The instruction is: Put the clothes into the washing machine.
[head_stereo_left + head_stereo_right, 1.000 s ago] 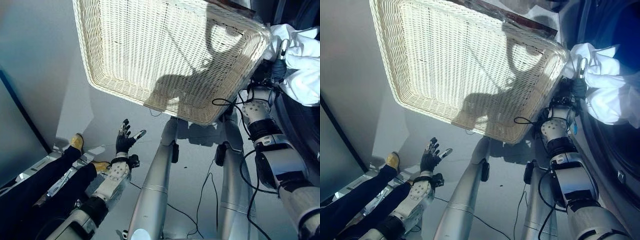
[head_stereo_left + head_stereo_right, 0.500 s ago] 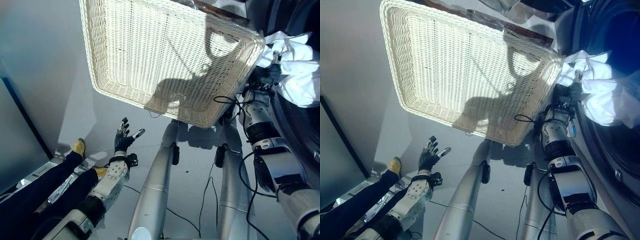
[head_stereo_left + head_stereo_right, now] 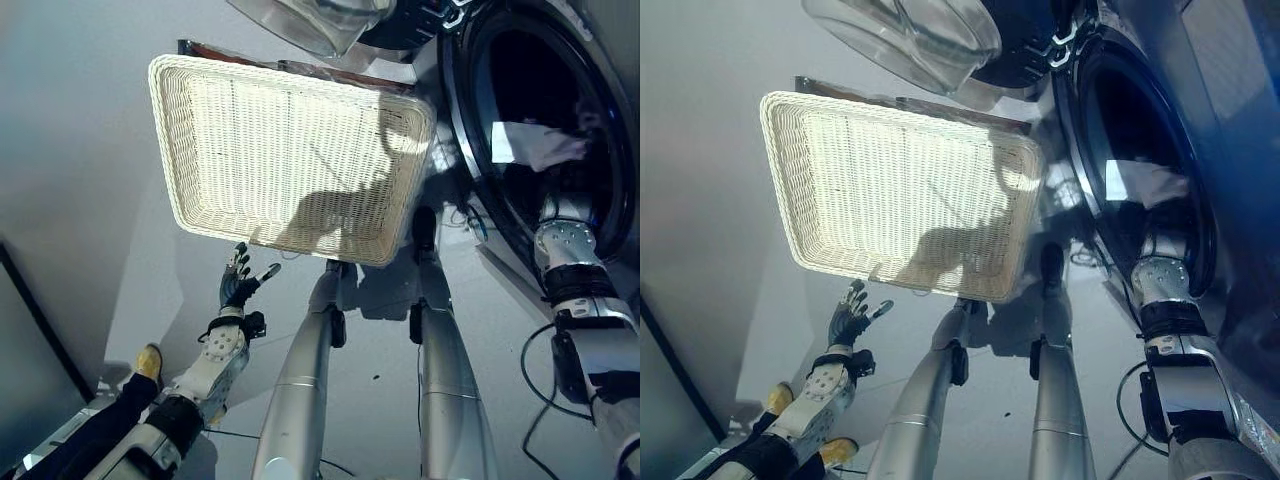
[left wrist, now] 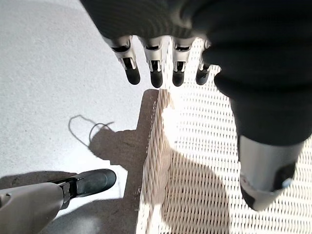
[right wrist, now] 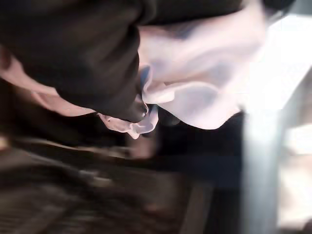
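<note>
wicker basket (image 3: 210,150): cream-white, fine woven weave
garment (image 3: 535,145): white, plain
washing machine drum (image 3: 520,90): dark inside
washing machine door (image 3: 910,40): clear glass
floor (image 3: 80,150): pale grey
left robot hand (image 3: 237,287): dark cover, silver fingers, dark tips

The left hand (image 3: 238,285) hangs low with fingers (image 4: 155,73) straight and spread, holding nothing. The right arm reaches forward and up, its hand (image 5: 87,58) among white cloth.

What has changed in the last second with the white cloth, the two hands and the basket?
The right arm has carried the white cloth from beside the basket's corner through the washing machine's opening; the right hand is inside the drum with it. The camera has shifted too. The wicker basket stays empty, and the left hand stays open below it.
</note>
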You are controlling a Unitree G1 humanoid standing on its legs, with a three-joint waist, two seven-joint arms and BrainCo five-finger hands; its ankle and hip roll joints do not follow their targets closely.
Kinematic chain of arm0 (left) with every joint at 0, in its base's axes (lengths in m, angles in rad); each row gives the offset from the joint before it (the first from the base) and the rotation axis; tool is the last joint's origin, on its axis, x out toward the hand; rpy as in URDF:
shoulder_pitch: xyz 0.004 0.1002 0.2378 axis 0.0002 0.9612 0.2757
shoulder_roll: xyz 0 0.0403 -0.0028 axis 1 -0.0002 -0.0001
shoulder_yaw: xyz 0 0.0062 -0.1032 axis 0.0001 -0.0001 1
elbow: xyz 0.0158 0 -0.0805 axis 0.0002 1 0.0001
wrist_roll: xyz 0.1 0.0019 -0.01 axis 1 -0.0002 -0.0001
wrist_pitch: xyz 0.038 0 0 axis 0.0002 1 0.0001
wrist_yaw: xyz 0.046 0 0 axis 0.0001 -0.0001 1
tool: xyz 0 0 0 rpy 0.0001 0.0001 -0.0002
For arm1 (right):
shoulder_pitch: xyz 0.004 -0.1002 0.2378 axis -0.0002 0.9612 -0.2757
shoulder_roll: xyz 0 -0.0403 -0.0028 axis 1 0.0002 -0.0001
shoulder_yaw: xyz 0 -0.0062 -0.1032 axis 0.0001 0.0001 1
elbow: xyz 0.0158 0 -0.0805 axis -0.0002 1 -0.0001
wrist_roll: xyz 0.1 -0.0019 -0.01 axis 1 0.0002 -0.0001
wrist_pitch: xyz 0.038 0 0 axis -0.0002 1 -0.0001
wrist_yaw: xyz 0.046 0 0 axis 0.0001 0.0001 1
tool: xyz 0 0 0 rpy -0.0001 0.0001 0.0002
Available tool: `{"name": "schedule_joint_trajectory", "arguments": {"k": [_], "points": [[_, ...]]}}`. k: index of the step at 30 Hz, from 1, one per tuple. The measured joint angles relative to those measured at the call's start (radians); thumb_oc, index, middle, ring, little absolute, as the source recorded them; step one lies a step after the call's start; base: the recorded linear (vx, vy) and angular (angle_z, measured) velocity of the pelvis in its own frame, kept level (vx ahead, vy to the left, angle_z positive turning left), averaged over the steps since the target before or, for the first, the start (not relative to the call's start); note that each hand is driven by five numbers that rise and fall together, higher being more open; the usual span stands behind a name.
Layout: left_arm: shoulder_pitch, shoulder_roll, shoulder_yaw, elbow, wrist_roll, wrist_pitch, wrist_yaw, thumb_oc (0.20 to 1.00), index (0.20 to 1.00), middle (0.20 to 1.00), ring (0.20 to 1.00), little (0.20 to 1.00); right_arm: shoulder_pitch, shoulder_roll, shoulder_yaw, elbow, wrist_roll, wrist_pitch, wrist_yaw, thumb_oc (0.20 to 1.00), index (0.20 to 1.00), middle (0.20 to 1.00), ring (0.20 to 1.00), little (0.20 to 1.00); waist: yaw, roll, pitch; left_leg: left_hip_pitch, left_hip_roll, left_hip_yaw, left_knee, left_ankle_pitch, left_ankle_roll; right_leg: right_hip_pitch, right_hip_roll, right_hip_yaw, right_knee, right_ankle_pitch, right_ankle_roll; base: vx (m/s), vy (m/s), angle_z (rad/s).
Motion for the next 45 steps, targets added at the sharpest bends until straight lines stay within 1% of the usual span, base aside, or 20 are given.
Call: {"name": "schedule_joint_trajectory", "arguments": {"k": [4, 8, 10, 12, 14, 16, 23, 25, 27, 30, 31, 32, 33, 37, 38, 39, 40, 41, 43, 45], "points": [[-0.001, 0.027, 0.02, 0.0, -0.002, 0.006, -0.019, 1.0, 1.0, 1.0, 1.0, 1.0, 0.04, -0.002, 0.014, 0.004, -0.037, 0.119, 0.056, 0.2, 0.2, 0.2, 0.2, 0.2, -0.003, -0.029, 0.004, 0.015, 0.0, 0.002, 0.016, -0.012, 0.004, 0.025, -0.001, -0.001, -0.006, 0.006, -0.004, 0.01, -0.059, -0.01], [-0.002, 0.045, 0.04, 0.025, -0.002, 0.015, -0.037, 1.0, 1.0, 1.0, 1.0, 1.0, 0.022, -0.007, 0.039, 0.042, -0.023, 0.143, 0.078, 0.2, 0.2, 0.2, 0.2, 0.2, -0.004, -0.052, 0.01, 0.016, 0.003, 0.003, 0.052, -0.033, 0.009, 0.044, -0.003, -0.004, -0.006, 0.006, -0.001, 0.02, -0.051, -0.02], [0.001, 0.054, 0.045, 0.052, -0.002, 0.019, -0.05, 1.0, 1.0, 1.0, 1.0, 1.0, 0.009, -0.008, 0.033, 0.071, 0.054, 0.116, 0.074, 0.2, 0.2, 0.2, 0.2, 0.2, 0.001, -0.053, 0.01, 0.02, 0.002, 0.005, 0.077, -0.047, 0.012, 0.06, -0.004, -0.005, -0.006, 0.004, 0.001, 0.02, -0.059, 0.0], [0.002, 0.069, 0.044, 0.065, -0.002, 0.019, -0.06, 1.0, 1.0, 1.0, 1.0, 1.0, -0.032, 0.0, -0.011, 0.124, 0.173, 0.033, 0.064, 0.2, 0.2, 0.2, 0.2, 0.2, 0.003, -0.053, 0.01, 0.019, -0.003, 0.0, 0.085, -0.051, 0.014, 0.065, -0.007, -0.005, -0.006, 0.001, 0.006, 0.0, -0.031, 0.04], [0.002, 0.078, 0.035, 0.064, -0.002, 0.02, -0.061, 1.0, 1.0, 1.0, 1.0, 1.0, -0.076, 0.006, -0.084, 0.161, 0.281, -0.081, 0.04, 0.2, 0.2, 0.2, 0.2, 0.2, 0.005, -0.053, 0.01, 0.014, -0.01, -0.003, 0.088, -0.049, 0.017, 0.063, -0.012, -0.006, -0.007, 0.003, 0.014, -0.02, 0.013, 0.08], [0.002, 0.081, 0.017, 0.063, -0.003, 0.021, -0.06, 1.0, 1.0, 1.0, 1.0, 1.0, -0.102, 0.006, -0.126, 0.17, 0.33, -0.151, 0.023, 0.2, 0.2, 0.2, 0.2, 0.2, 0.005, -0.053, 0.01, 0.008, -0.017, -0.003, 0.086, -0.046, 0.022, 0.06, -0.02, -0.006, -0.013, 0.006, 0.02, 0.01, 0.034, 0.04], [0.007, 0.087, 0.006, 0.056, -0.021, 0.029, -0.062, 1.0, 1.0, 1.0, 1.0, 1.0, -0.134, -0.01, -0.16, 0.193, 0.389, -0.277, -0.083, 0.2, 0.2, 0.2, 0.2, 0.2, 0.005, -0.051, 0.011, 0.002, -0.027, 0.012, 0.092, -0.047, 0.039, 0.057, -0.035, -0.001, -0.02, 0.017, 0.025, 0.02, 0.019, -0.01], [0.008, 0.103, 0.006, 0.03, -0.03, 0.039, -0.071, 1.0, 1.0, 1.0, 1.0, 1.0, -0.168, -0.01, -0.181, 0.189, 0.489, -0.49, -0.08, 0.2, 0.2, 0.2, 0.2, 0.2, 0.015, -0.046, 0.015, 0.003, -0.027, 0.012, 0.1, -0.048, 0.04, 0.059, -0.035, 0.0, -0.02, 0.023, 0.026, 0.0, 0.022, -0.07], [0.008, 0.124, 0.002, -0.004, -0.038, 0.049, -0.072, 1.0, 1.0, 1.0, 1.0, 1.0, -0.187, -0.024, -0.212, 0.183, 0.502, -0.668, -0.096, 0.2, 0.2, 0.2, 0.2, 0.2, 0.032, -0.033, 0.021, 0.002, -0.027, 0.013, 0.101, -0.049, 0.04, 0.057, -0.035, 0.0, -0.02, 0.024, 0.025, 0.02, 0.036, -0.05], [0.011, 0.143, 0.002, -0.002, -0.043, 0.065, -0.073, 1.0, 1.0, 1.0, 1.0, 1.0, -0.24, -0.029, -0.212, 0.179, 0.502, -0.787, -0.149, 0.2, 0.2, 0.2, 0.2, 0.2, 0.034, -0.031, 0.021, 0.007, -0.027, 0.012, 0.104, -0.051, 0.037, 0.058, -0.035, -0.001, -0.018, 0.026, 0.022, 0.0, 0.048, -0.04], [0.011, 0.147, 0.002, -0.002, -0.045, 0.066, -0.074, 1.0, 1.0, 1.0, 1.0, 1.0, -0.251, -0.03, -0.211, 0.181, 0.502, -0.805, -0.165, 0.25, 0.25, 0.25, 0.25, 0.25, 0.035, -0.031, 0.021, 0.008, -0.028, 0.012, 0.104, -0.051, 0.037, 0.058, -0.036, -0.001, -0.018, 0.027, 0.021, 0.0, 0.063, -0.02], [0.011, 0.15, 0.002, 0.0, -0.046, 0.066, -0.076, 1.0, 1.0, 1.0, 1.0, 1.0, -0.255, -0.034, -0.204, 0.184, 0.501, -0.808, -0.183, 0.526, 0.526, 0.526, 0.526, 0.526, 0.035, -0.03, 0.021, 0.008, -0.029, 0.012, 0.105, -0.051, 0.038, 0.057, -0.036, -0.001, -0.018, 0.028, 0.022, 0.0, 0.069, 0.0], [0.011, 0.151, 0.002, 0.006, -0.046, 0.066, -0.079, 1.0, 1.0, 1.0, 1.0, 1.0, -0.254, -0.041, -0.188, 0.191, 0.498, -0.796, -0.225, 1.0, 1.0, 1.0, 1.0, 1.0, 0.036, -0.03, 0.021, 0.008, -0.031, 0.013, 0.105, -0.051, 0.038, 0.058, -0.037, 0.0, -0.017, 0.029, 0.022, 0.03, 0.045, 0.01], [0.011, 0.138, 0.003, 0.037, -0.046, 0.066, -0.098, 1.0, 1.0, 1.0, 1.0, 1.0, -0.231, -0.028, -0.2, 0.165, 0.475, -0.676, -0.384, 1.0, 1.0, 1.0, 1.0, 1.0, 0.038, -0.029, 0.021, 0.015, -0.033, 0.013, 0.104, -0.05, 0.039, 0.064, -0.038, 0.0, -0.016, 0.029, 0.022, 0.0, 0.0, 0.0], [0.014, 0.132, 0.005, 0.044, -0.046, 0.066, -0.1, 1.0, 1.0, 1.0, 1.0, 1.0, -0.203, 0.014, -0.249, 0.099, 0.478, -0.588, -0.435, 1.0, 1.0, 1.0, 1.0, 1.0, 0.032, -0.029, 0.02, 0.016, -0.033, 0.013, 0.104, -0.05, 0.039, 0.065, -0.038, -0.001, -0.016, 0.029, 0.022, 0.0, 0.0, 0.0], [0.012, 0.129, 0.002, 0.048, -0.046, 0.067, -0.102, 1.0, 1.0, 1.0, 1.0, 1.0, -0.199, 0.037, -0.271, 0.068, 0.482, -0.539, -0.457, 1.0, 1.0, 1.0, 1.0, 1.0, 0.027, -0.029, 0.02, 0.016, -0.032, 0.013, 0.104, -0.05, 0.039, 0.066, -0.038, -0.001, -0.016, 0.029, 0.022, 0.0, 0.0, 0.0], [0.011, 0.118, -0.001, 0.049, -0.046, 0.067, -0.105, 1.0, 1.0, 1.0, 1.0, 1.0, -0.181, 0.071, -0.288, 0.038, 0.495, -0.452, -0.466, 1.0, 1.0, 1.0, 1.0, 1.0, 0.025, -0.029, 0.02, 0.022, -0.032, 0.013, 0.104, -0.05, 0.039, 0.071, -0.038, -0.001, -0.015, 0.029, 0.022, -0.01, 0.036, -0.01], [0.011, 0.096, -0.005, 0.056, -0.045, 0.062, -0.103, 1.0, 1.0, 1.0, 1.0, 1.0, -0.154, 0.11, -0.287, 0.013, 0.497, -0.355, -0.435, 1.0, 1.0, 1.0, 1.0, 1.0, 0.024, -0.028, 0.02, 0.032, -0.032, 0.015, 0.103, -0.05, 0.039, 0.081, -0.038, -0.001, -0.016, 0.028, 0.022, -0.01, 0.041, -0.01], [0.01, 0.072, -0.015, 0.068, -0.044, 0.057, -0.097, 1.0, 1.0, 1.0, 1.0, 1.0, -0.121, 0.163, -0.286, 0.003, 0.497, -0.234, -0.356, 1.0, 1.0, 1.0, 1.0, 1.0, 0.015, -0.028, 0.019, 0.04, -0.032, 0.016, 0.101, -0.051, 0.037, 0.088, -0.038, -0.001, -0.017, 0.022, 0.024, -0.01, 0.034, 0.01], [0.01, 0.057, -0.035, 0.078, -0.043, 0.051, -0.088, 1.0, 1.0, 1.0, 1.0, 1.0, -0.106, 0.2, -0.274, 0.046, 0.497, -0.086, -0.187, 1.0, 1.0, 1.0, 1.0, 1.0, 0.001, -0.027, 0.019, 0.039, -0.033, 0.016, 0.096, -0.05, 0.038, 0.087, -0.04, 0.0, -0.019, 0.016, 0.024, -0.02, 0.036, 0.02]]}}
